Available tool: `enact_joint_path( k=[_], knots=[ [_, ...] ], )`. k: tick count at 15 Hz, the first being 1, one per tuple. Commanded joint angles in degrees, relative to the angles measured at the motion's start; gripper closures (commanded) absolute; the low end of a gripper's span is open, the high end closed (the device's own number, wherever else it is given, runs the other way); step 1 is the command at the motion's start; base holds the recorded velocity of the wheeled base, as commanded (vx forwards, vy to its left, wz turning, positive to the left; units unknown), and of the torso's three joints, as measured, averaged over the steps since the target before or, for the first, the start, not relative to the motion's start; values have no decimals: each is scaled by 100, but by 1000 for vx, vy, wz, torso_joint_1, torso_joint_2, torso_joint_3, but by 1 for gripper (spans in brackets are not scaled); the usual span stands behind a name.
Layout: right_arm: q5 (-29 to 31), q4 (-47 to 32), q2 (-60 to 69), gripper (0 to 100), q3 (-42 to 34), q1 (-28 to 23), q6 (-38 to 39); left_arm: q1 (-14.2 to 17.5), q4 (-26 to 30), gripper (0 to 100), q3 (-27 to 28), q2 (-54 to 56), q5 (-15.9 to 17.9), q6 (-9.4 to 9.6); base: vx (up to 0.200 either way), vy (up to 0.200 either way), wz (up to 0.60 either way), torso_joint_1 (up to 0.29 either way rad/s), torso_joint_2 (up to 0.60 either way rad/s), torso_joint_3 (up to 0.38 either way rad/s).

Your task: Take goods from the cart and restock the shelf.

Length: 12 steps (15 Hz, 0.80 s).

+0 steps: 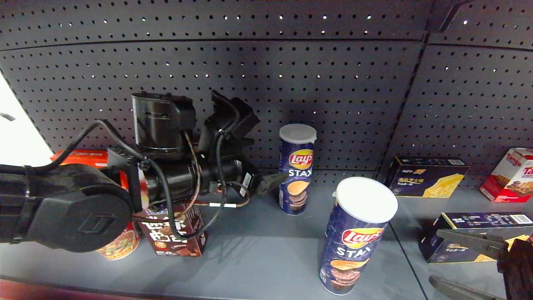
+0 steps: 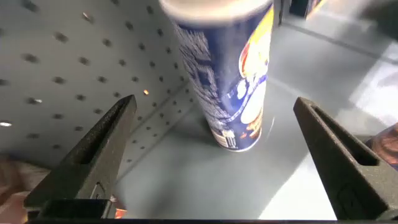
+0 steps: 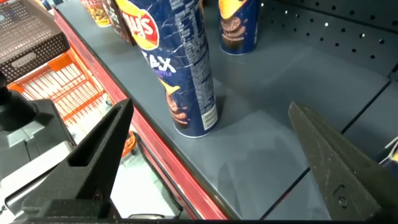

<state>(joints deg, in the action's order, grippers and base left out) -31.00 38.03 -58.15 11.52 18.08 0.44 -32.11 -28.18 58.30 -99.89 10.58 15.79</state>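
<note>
Black and spread wide, the left tool (image 2: 214,104) grips nothing. The rear chips can (image 2: 230,81) stands upright just past its fingertips, free on the shelf (image 1: 258,254). In the head view one fingertip lies close by the can's side, at its 9 o'clock; whether it touches I cannot tell. The can sits deep, near the pegboard back wall (image 1: 291,75), with its label facing out. I judge this placing leaves the front row free for more stock.

At the rear can's 5 o'clock, near the shelf's front edge, a second chips can (image 1: 358,237) stands upright and free. The right tool (image 3: 210,111) is released too, jaws apart, waiting at this can's 4 o'clock. It looks like stock set down from the cart.

At the left tool's 7 o'clock sit a brown snack box (image 1: 175,233) and a noodle cup (image 1: 118,246). Dark blue boxes (image 1: 429,177) and a red-and-white box (image 1: 514,175) lie at the front can's 2 o'clock. Below the shelf edge an orange wire basket (image 3: 62,81) shows, likely the cart.
</note>
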Motion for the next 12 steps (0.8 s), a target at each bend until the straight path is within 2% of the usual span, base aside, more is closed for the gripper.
enact_joint_path(
  k=[1,2,4,7,8,9,10,12],
  knots=[
    [-2,-7,-3,0,-45,3,0,38,-12,0,-90,655,-21,-14,0,0,0,0,0,0],
    [-2,2,-3,0,-71,11,0,56,-12,0,-99,769,-47,-23,0,0,0,0,0,0],
    [-46,2,-21,0,-89,20,0,302,6,0,-284,1393,-162,-49,0,0,0,0,0,0],
    [-82,11,-39,0,87,73,-9,1005,6,0,-952,2404,-127,-49,0,0,0,0,0,0],
    [-82,11,-47,0,131,82,-9,1102,6,0,-1127,2597,-127,-76,0,0,0,0,0,0],
    [-82,11,-56,0,158,82,-18,1190,-12,0,-1373,2835,-127,-172,0,0,0,0,0,0],
    [-82,11,-109,0,184,82,-26,1295,-20,0,-1918,3362,-162,-366,0,0,0,0,0,0],
    [-73,11,-153,0,193,82,-26,1497,-20,0,-2411,3872,-179,-366,0,0,0,0,0,0]
  ],
)
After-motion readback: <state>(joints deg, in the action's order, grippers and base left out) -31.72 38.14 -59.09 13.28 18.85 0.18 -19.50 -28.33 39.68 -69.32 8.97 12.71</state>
